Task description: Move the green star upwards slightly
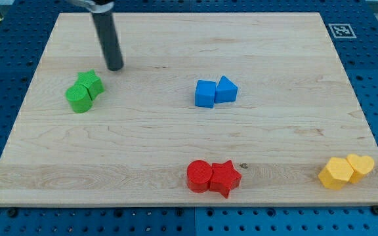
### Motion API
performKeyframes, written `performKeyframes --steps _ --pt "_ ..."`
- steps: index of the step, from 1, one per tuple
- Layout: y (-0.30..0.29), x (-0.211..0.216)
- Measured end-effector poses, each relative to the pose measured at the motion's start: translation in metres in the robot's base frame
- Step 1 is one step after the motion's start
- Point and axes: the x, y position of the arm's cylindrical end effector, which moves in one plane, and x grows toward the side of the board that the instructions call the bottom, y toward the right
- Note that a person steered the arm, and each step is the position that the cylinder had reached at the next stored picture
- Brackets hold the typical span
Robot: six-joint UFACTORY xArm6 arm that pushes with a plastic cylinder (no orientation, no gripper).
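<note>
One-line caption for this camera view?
My tip sits just above-right of the green star, which touches a green round block.

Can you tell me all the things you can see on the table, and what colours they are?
green star: one, green, the view's upper left, touching the green round block
green round block: one, green, just below-left of the star
blue blocks: two, blue, middle, side by side
red round block: one, red, bottom middle
red star: one, red, right beside it
yellow blocks: two, yellow, bottom right corner
wooden board: one, light wood, under everything
my tip: one, dark rod, just above-right of the green star
</note>
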Motion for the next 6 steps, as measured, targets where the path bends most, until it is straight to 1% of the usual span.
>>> performKeyframes --steps 1,2,3,4,5,6 --pt "-0.037 0.010" --pt "-0.065 0.041" --pt "-0.070 0.101" --pt "-0.055 0.144" --pt "-0.022 0.130" --pt "-0.012 0.081"
